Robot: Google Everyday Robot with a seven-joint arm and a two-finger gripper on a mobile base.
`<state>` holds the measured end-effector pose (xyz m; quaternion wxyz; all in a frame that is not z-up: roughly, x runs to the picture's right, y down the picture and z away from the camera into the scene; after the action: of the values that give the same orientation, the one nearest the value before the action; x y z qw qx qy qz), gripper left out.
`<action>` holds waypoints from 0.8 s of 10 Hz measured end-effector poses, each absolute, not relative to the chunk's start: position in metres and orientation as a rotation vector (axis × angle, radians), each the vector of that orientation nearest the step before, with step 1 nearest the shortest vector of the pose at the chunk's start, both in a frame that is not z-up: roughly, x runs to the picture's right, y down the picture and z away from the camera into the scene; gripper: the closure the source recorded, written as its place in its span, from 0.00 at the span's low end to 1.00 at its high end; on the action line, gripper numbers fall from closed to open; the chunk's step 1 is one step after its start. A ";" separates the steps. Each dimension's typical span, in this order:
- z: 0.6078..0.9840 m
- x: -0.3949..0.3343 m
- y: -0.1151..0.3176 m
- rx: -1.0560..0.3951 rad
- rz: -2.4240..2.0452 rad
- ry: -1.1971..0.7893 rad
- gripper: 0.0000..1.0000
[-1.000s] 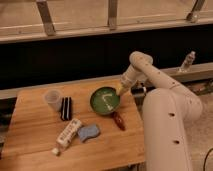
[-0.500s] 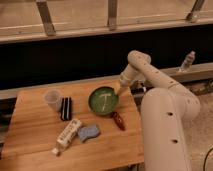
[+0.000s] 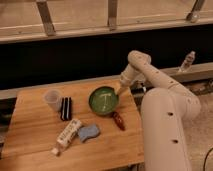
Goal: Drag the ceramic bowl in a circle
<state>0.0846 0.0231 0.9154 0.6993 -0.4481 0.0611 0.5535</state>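
Evidently the ceramic bowl point(image 3: 104, 100) sat on the wooden tabletop point(image 3: 30, 142), toward its far right part, with its pale green inside facing up. The end effector point(image 3: 119, 91) was down at the bowl's right rim, on a white arm point(image 3: 145, 67) that reached in from behind and right of the bowl. Whether it was wide, narrow or clamped on the rim could not be told. Left of the bowl lay a black rectangular item point(image 3: 66, 108), and further left stood a translucent plastic cup point(image 3: 52, 98). Just in front of the bowl, to its right, lay a small reddish-brown object point(image 3: 118, 120). To the bowl's front left lay a blue sponge point(image 3: 89, 132), and beside it a white tube point(image 3: 67, 135). Far behind and right of the bowl, a small clear bottle point(image 3: 186, 61) stood on a ledge.
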 end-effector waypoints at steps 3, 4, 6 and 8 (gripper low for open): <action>0.918 0.064 0.005 -0.983 1.187 0.133 1.00; 0.918 0.068 0.006 -0.982 1.191 0.135 1.00; 0.918 0.064 0.005 -0.983 1.187 0.133 1.00; 0.919 0.067 0.006 -0.982 1.188 0.138 1.00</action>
<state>0.0668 0.0059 0.9188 0.7153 -0.4436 0.0622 0.5363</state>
